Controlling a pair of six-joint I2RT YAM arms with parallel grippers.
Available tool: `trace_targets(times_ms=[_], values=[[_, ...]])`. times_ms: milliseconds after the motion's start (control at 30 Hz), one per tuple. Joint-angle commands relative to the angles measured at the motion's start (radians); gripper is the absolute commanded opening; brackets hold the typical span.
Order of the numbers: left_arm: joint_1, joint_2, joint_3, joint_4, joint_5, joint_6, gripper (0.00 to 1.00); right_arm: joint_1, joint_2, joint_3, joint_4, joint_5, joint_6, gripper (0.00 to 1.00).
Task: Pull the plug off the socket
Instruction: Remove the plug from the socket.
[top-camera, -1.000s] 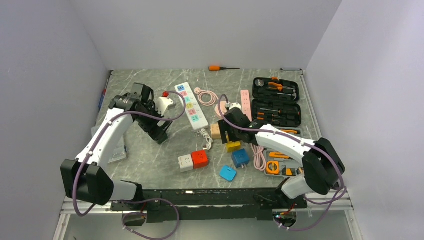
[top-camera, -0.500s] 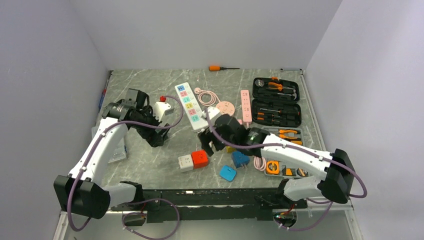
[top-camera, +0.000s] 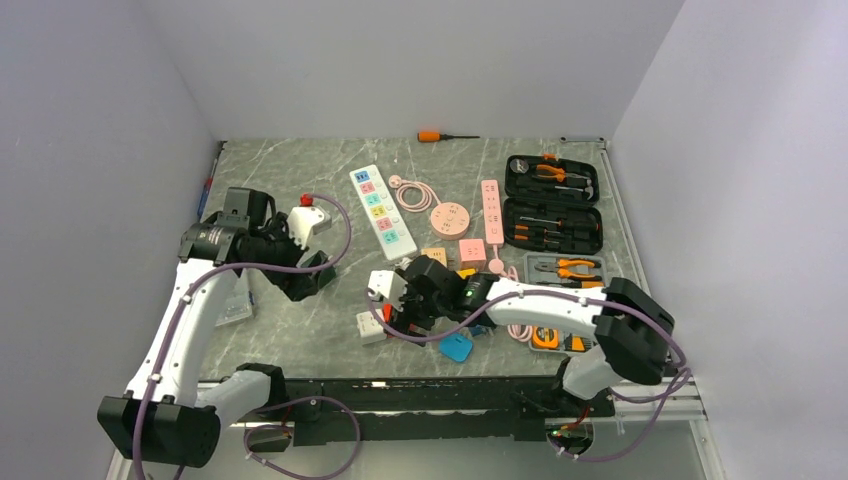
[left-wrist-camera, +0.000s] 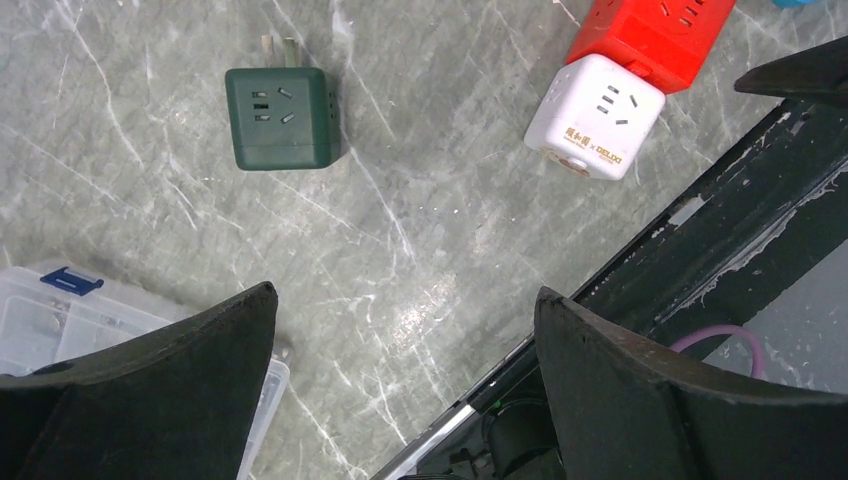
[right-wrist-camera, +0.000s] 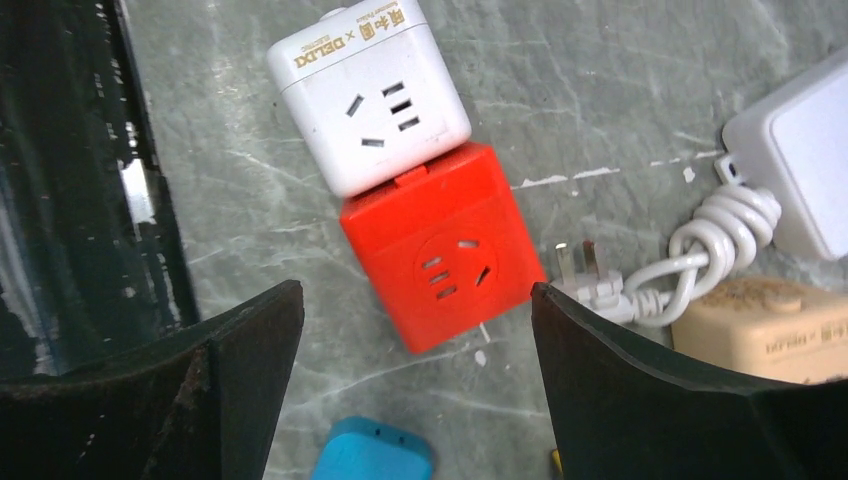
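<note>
Above the red cube socket (right-wrist-camera: 440, 245) we now find the right gripper (right-wrist-camera: 412, 295), which has come over from its far right side, fingers spread wide and holding nothing. The white cube plug (right-wrist-camera: 370, 95) sits joined to the left face of that socket, not yet pulled off. The left gripper (left-wrist-camera: 405, 295), also spread and empty, has drawn back well left of it, so we judge the grasp comes next.
</note>
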Motion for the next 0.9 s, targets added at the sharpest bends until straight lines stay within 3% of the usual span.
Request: trace_targets(times_ms=[0, 467, 867], values=[[0.023, -0.022, -0.002, -0.017, 0.036, 0.026, 0.99, -0.002, 0.067, 0.077, 0.052, -0.028, -0.119, 0.86], [0.045, -0.019, -0.014, -0.004, 0.04, 0.031, 0.99, -0.034, 0.184, 0.11, 0.103, -0.067, -0.143, 0.86], [0.055, -0.019, -0.012, 0.0, 0.041, 0.028, 0.99, -0.03, 0.208, 0.086, 0.122, -0.137, -0.037, 0.78]])
